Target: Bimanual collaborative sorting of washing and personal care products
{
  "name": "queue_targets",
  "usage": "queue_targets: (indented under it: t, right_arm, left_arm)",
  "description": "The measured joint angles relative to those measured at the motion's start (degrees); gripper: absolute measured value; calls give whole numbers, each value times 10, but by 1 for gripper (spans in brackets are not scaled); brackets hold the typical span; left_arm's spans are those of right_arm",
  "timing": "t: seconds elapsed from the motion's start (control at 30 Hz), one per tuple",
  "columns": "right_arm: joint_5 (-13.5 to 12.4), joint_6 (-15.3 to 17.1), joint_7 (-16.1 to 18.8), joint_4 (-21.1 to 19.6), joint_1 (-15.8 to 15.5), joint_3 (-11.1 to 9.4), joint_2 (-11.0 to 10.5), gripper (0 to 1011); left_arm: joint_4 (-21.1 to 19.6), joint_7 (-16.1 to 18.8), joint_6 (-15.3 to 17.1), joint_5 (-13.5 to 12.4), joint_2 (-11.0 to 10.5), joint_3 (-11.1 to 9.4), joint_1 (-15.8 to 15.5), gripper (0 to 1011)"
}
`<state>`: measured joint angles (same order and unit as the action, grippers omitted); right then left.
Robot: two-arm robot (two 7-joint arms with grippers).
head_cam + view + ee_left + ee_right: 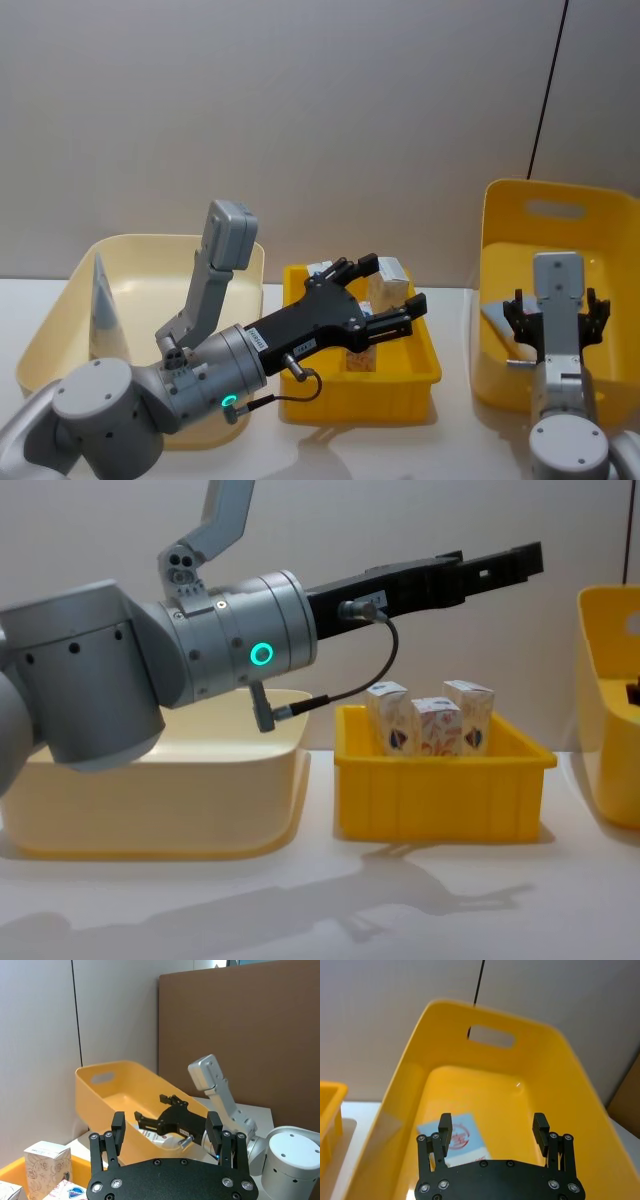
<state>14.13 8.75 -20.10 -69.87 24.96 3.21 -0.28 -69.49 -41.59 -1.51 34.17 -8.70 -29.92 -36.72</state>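
Three white cartons (430, 725) with orange print stand in the small yellow tray (440, 790) at the centre. My left gripper (392, 283) hovers open above that tray, nothing between its fingers (118, 1127); the cartons (47, 1167) lie below and to one side of it. A light-blue tube (103, 300) leans upright in the cream bin (60, 320) at the left. A light-blue packet (462, 1137) with a red circular mark lies on the floor of the tall yellow bin (560, 1060) at the right. My right gripper (492, 1125) hangs open just above it, holding nothing.
The three containers stand in a row on the white table (460, 440), with narrow gaps between them. The left arm's elbow (228, 235) rises over the cream bin. A grey wall closes the back, and a black cable (545, 90) runs down it.
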Motion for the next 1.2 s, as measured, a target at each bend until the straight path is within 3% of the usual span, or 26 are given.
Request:
queue_targets:
  t: [0.73,1.0,1.2]
  right_arm:
    - [-29,-158,-7,-17,-2,-21,12,1001]
    - [-39,-187,3,-30,-7,-25,14,1001]
    - [-43,-187,6,-33,-10,-25,12,1001]
  left_arm:
    - [0,0,0,0,0,0,0,1001]
    - [0,0,0,0,0,0,0,1001]
    - [-2,4,0,-2,-1,0,2,1002]
